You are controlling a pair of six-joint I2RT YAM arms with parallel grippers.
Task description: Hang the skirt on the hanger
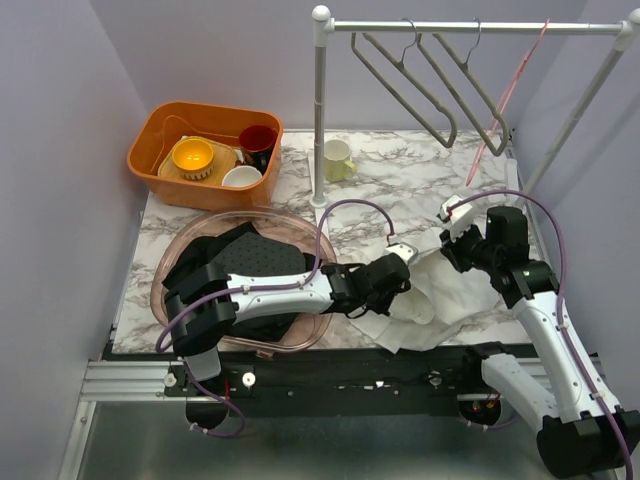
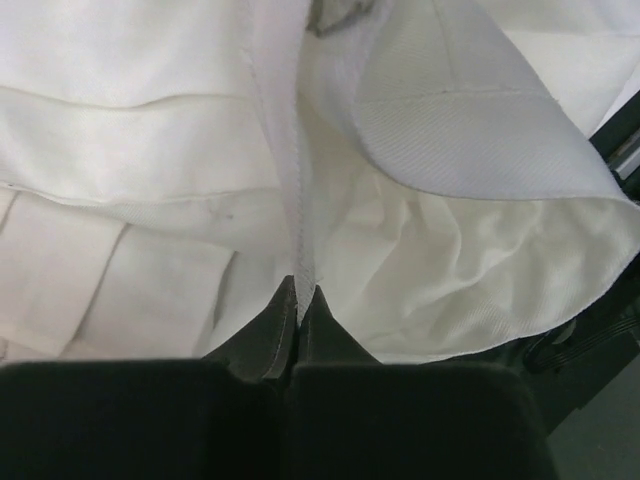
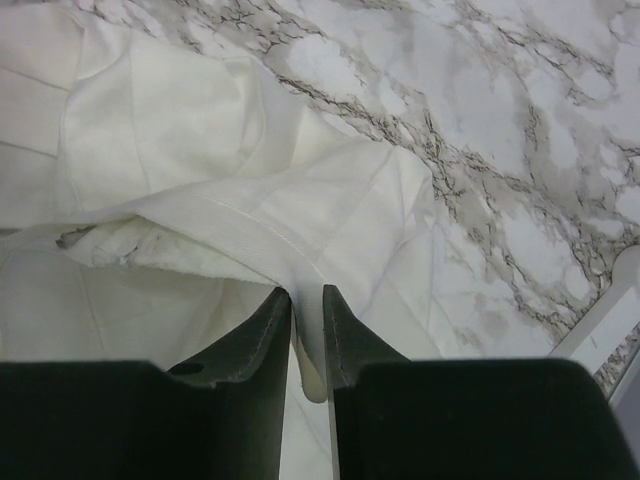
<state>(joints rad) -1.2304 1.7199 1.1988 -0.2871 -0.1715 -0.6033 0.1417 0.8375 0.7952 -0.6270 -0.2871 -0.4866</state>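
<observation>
The white skirt (image 1: 432,298) lies crumpled on the marble table at the near right, between my two arms. My left gripper (image 1: 402,278) is shut on a seam edge of the skirt (image 2: 450,120), and the cloth runs straight up out of its closed tips (image 2: 300,300). My right gripper (image 1: 452,248) is at the skirt's far right edge. Its fingers (image 3: 307,300) stand slightly apart, and a fold of the waistband (image 3: 200,180) hangs loosely between them. Two grey hangers (image 1: 405,85) and a thin pink hanger (image 1: 508,92) hang on the rack rail (image 1: 470,27), well above and behind.
A pink see-through tub (image 1: 172,252) with dark clothing sits near left under my left arm. An orange basin (image 1: 160,120) of bowls and a cup stands at the back left. A pale green mug (image 1: 338,160) sits by the rack's white post (image 1: 320,110).
</observation>
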